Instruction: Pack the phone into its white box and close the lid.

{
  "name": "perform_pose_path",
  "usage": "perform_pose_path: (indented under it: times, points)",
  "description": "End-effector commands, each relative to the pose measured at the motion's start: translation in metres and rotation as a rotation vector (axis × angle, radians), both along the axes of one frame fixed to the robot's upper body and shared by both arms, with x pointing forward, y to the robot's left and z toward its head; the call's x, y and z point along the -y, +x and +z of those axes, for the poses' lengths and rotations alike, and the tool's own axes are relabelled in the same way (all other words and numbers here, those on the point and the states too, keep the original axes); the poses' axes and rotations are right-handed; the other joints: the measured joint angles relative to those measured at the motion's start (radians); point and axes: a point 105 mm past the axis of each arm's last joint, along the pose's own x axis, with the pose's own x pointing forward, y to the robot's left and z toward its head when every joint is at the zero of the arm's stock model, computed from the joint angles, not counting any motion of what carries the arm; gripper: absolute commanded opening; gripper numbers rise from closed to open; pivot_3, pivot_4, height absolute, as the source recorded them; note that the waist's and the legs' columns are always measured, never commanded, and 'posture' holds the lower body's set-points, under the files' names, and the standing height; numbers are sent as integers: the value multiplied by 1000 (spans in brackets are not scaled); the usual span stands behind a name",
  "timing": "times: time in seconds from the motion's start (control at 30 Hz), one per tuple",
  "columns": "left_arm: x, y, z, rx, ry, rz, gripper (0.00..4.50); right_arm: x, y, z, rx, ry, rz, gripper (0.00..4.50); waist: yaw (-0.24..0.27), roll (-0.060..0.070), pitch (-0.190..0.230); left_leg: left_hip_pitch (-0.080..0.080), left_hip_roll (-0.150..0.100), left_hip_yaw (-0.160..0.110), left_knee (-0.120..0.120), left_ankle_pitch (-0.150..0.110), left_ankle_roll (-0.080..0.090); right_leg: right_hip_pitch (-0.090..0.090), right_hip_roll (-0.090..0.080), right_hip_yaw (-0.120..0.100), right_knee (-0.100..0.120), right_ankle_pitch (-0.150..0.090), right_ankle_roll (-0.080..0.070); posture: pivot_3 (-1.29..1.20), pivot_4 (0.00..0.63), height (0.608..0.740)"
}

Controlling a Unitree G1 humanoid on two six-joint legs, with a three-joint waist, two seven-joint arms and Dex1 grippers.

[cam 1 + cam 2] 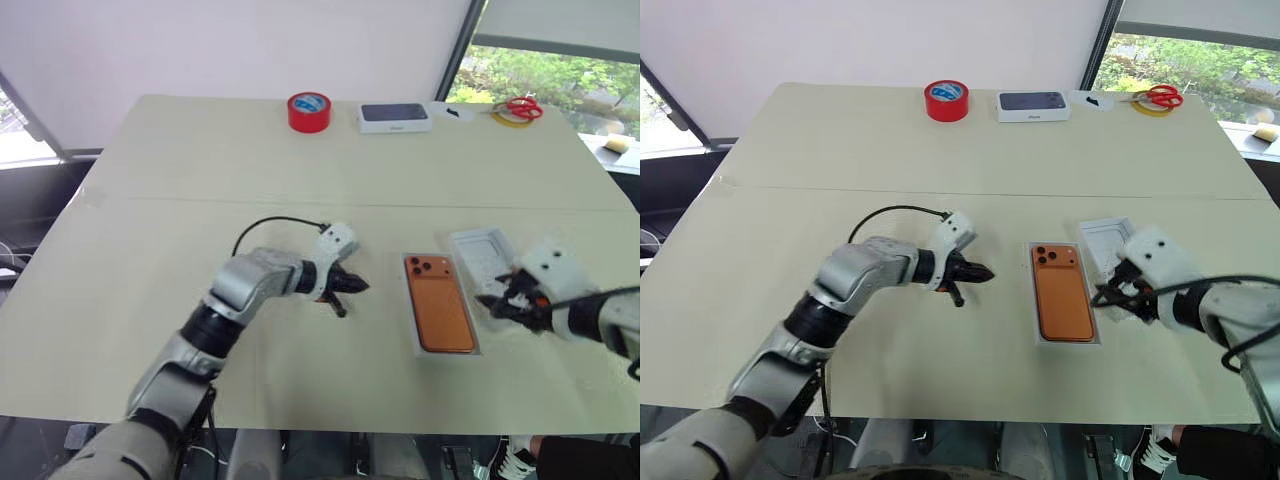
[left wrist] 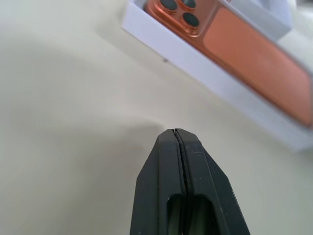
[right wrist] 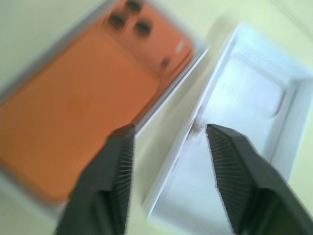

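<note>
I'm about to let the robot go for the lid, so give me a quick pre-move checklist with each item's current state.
1. The phone lies inside the white box, camera side up: ok.
2. The lid lies open side up on the table, just right of the white box and free of clutter: ok.
3. The right gripper is open, its fingers still above the lid's left edge: ok.
4. The right gripper holds nothing: ok.
5. The left gripper is shut, empty and apart from the white box: ok.
6. The phone sits fully flat, so the lid can seat: ok.
</note>
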Motion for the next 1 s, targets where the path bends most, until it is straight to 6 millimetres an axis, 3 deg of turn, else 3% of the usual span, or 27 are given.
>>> perform_pose_path:
  times: [0.03,0.17,0.37,0.63,0.73,0.83,1.0]
  points:
    - [3,-19,30,316,-91,-215,0,14,10,-8,-85,55,-126,2254,5,0,0,0,0,0,0,0,0,0,-1,0,0,0,0,0,150,730]
    - [-7,-34,31,425,-94,-354,0,18,20,-12,-131,123,-180,2254,4,1,0,-2,0,2,3,0,0,0,-1,0,0,0,0,0,150,730]
    - [-17,-51,28,422,-95,-464,0,17,31,-15,-182,196,-212,2254,0,1,0,-2,0,4,3,-2,3,-1,-1,0,1,0,0,0,150,730]
    - [-15,-50,20,414,-83,-431,0,10,49,-28,-229,207,-247,2254,0,2,-1,-2,1,4,4,-2,3,-1,0,0,2,0,0,0,150,730]
    - [-17,-47,20,407,-84,-392,0,10,50,-30,-240,196,-253,1427,1,2,-1,-3,1,4,5,-1,3,-1,0,0,2,0,0,0,150,730]
    - [-21,-46,20,403,-85,-366,0,10,48,-29,-245,197,-250,41,0,2,-1,-3,1,5,7,-2,3,-1,0,0,2,0,0,0,150,730]
    - [-26,-41,19,403,-83,-311,0,10,47,-18,-222,226,-248,41,0,2,-1,-3,1,4,7,-3,4,-1,0,0,3,0,0,0,150,730]
